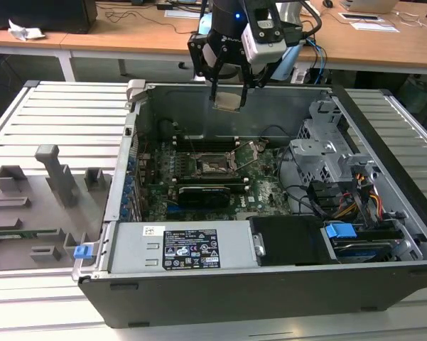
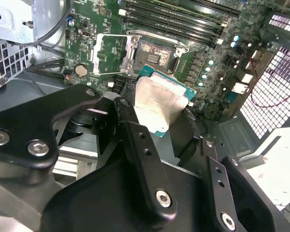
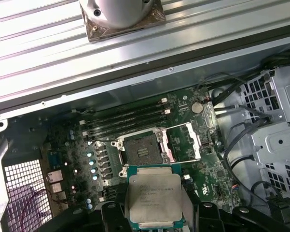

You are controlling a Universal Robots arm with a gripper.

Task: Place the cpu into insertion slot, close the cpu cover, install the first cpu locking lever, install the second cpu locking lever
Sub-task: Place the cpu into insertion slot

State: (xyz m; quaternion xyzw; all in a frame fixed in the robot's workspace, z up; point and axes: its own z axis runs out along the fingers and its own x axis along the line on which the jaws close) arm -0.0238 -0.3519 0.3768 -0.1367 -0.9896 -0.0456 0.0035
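Here, the end effector [image 1: 228, 87] hangs above the open computer case [image 1: 284, 114], its fingers pinching the cpu [image 1: 227, 100], whose silver top faces both wrist views. The cpu is in the air, well apart from the insertion slot [image 3: 141, 151], which lies bare on the green motherboard [image 1: 264, 189]. The cpu cover [image 3: 196, 141] lies folded open just beside the slot. The case rests on a slatted metal table [image 1: 64, 114].

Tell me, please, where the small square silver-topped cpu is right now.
In the exterior view the cpu hangs in the gripper above the open computer case, well above the square black insertion slot on the green board.
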